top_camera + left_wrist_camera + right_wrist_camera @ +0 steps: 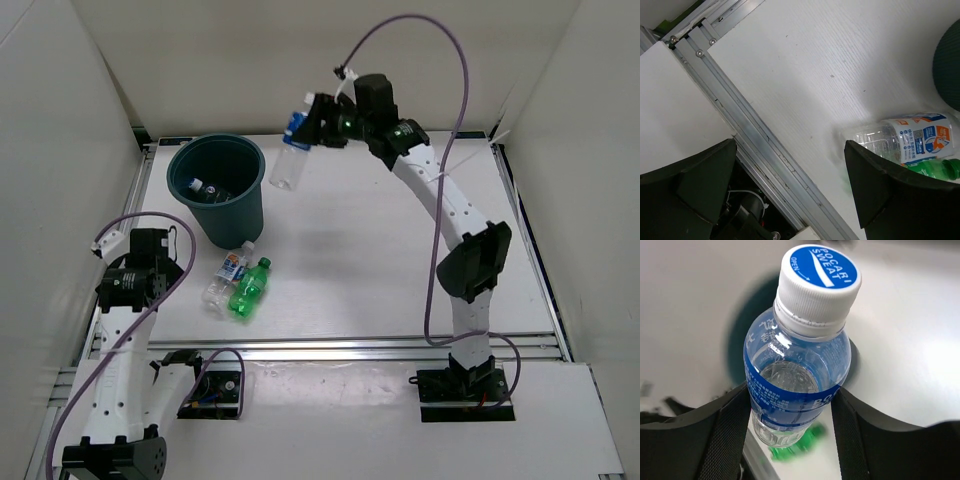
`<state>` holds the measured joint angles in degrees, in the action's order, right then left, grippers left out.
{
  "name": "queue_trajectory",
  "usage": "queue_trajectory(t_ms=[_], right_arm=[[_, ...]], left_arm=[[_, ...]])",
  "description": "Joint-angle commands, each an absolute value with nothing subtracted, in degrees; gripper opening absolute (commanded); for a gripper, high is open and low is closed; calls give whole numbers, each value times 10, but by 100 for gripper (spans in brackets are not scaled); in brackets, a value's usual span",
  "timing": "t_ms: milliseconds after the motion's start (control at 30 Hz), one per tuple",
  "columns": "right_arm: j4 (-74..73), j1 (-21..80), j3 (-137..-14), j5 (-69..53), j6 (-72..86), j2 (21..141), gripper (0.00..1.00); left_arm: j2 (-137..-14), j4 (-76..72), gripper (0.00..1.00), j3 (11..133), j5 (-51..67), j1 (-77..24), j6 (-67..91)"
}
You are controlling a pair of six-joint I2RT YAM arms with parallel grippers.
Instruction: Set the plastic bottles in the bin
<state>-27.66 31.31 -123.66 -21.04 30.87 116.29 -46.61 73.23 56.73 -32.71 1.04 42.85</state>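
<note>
I see the round dark teal plastic bin [228,215] standing upright at the table's far left. One clear blue-labelled bottle [206,188] lies inside it. Just right of its rim, a clear bottle with a blue label and white cap [291,160] hangs in the air, pinched in the right gripper [303,125]. In front of the bin, a clear bottle with a white-blue-red label [226,278] and a bright green bottle [248,290] lie on their sides, touching.

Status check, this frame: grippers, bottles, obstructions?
Left gripper open, idle. Right gripper shut on blue-label bottle, aloft beside bin. One bottle in bin; clear bottle, green bottle on table. Path clear.
</note>
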Motion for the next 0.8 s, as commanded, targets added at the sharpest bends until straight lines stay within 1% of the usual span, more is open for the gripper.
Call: queue_trajectory(t_ms=[0, 33, 100, 233, 300, 333, 367, 433, 467, 500, 533, 633, 667, 700, 767], right_arm=[[-201, 359, -1330, -210, 279, 1166, 44], [-175, 373, -1376, -210, 271, 1187, 44], [-149, 394, -1418, -188, 258, 1209, 46], [-52, 414, -1419, -167, 224, 1256, 56], [-34, 414, -1457, -186, 218, 1284, 60], [-25, 421, -1457, -192, 218, 1304, 62], [-10, 421, -1457, -198, 208, 1304, 67], [-4, 434, -1445, -198, 176, 1318, 72], [-4, 440, -1445, -198, 169, 1324, 77], [-11, 440, -1450, -198, 169, 1331, 96], [-18, 440, -1450, -215, 169, 1344, 100], [-82, 440, -1460, -236, 143, 1318, 100], [-83, 440, -1436, -236, 138, 1297, 100], [-88, 440, -1391, -236, 138, 1251, 100], [-109, 440, -1380, -215, 133, 1217, 100]], left_arm=[[-442, 720, 100, 571, -306, 14, 405], [-434, 715, 100, 566, -301, 14, 405], [-428, 706, 100, 566, -283, 14, 381], [-436, 694, 100, 566, -260, 14, 360], [-450, 694, 100, 566, -255, 14, 360], [-450, 694, 100, 571, -255, 14, 360], [-456, 694, 100, 571, -255, 14, 360], [-456, 694, 100, 571, -260, 14, 360], [-456, 687, 100, 571, -260, 14, 360], [-456, 687, 100, 571, -260, 14, 355], [-448, 681, 100, 571, -255, 14, 349], [-413, 638, 100, 563, -216, 14, 319], [-390, 630, 100, 563, -216, 14, 319], [-377, 603, 100, 563, -216, 14, 325], [-349, 567, 100, 563, -183, 14, 325]])
